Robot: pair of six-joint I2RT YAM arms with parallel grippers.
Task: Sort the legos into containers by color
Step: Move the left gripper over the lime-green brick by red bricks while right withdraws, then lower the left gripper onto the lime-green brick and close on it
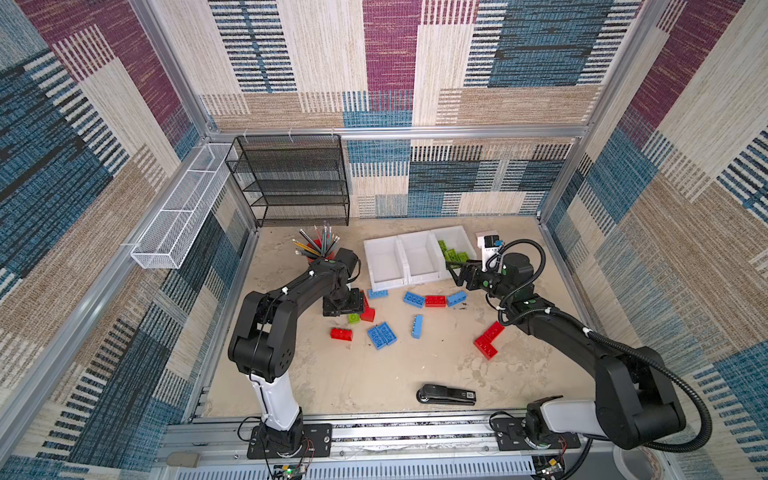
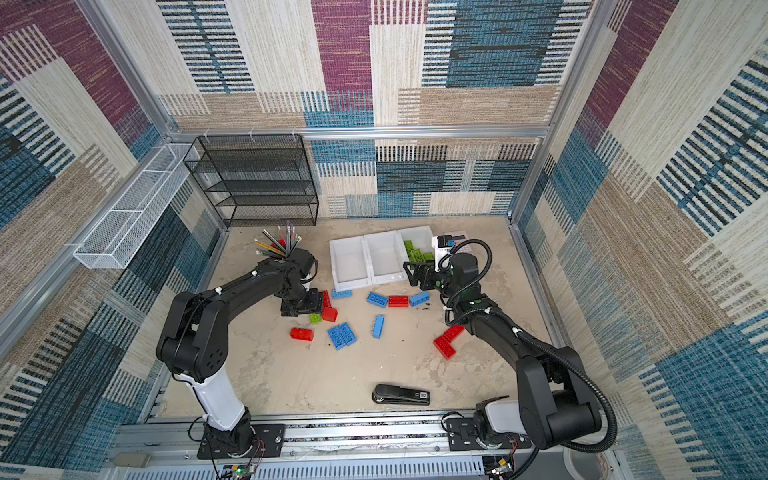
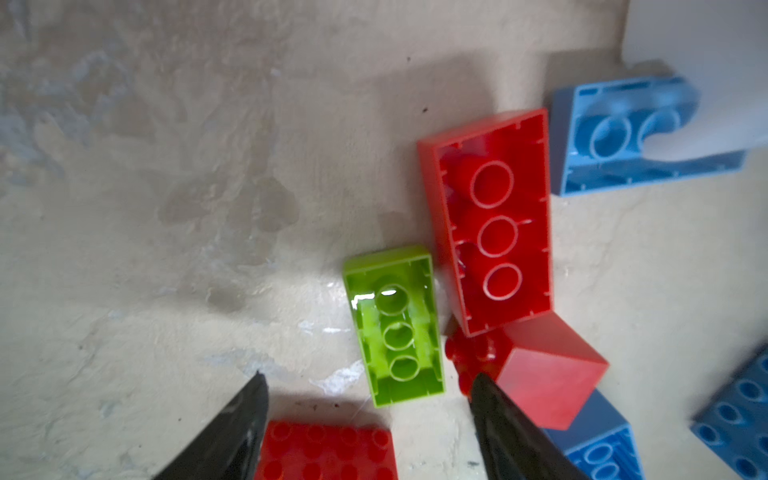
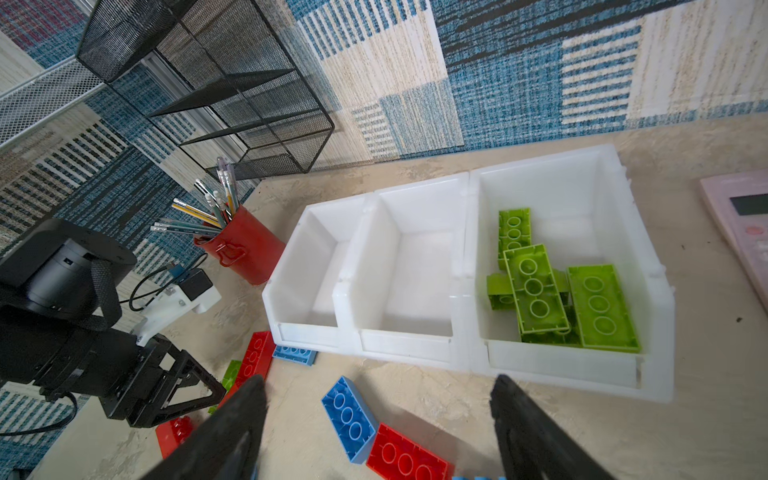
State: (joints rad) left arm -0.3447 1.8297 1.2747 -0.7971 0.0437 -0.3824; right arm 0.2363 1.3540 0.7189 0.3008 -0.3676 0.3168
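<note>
Three joined white containers [image 1: 384,262] stand at the back; the right one holds several lime green legos [image 4: 540,282], the other two [image 4: 407,266] are bare. Red and blue legos [image 1: 435,301] lie scattered on the table in both top views. My left gripper [image 3: 368,382] is open and points down, just short of an upside-down green lego [image 3: 395,324] that lies beside two red ones [image 3: 492,224]. Nothing sits between its fingers. My right gripper [image 4: 378,386] hangs open and empty in front of the right container [image 1: 455,245], above a blue lego [image 4: 349,417] and a red one [image 4: 405,457].
A black stapler [image 1: 446,395] lies near the front edge. A red pencil cup [image 1: 316,249] stands behind the left arm. A black mesh shelf [image 1: 291,178] and a white wire tray [image 1: 178,208] line the back left. A pink calculator [image 4: 744,224] lies right of the containers.
</note>
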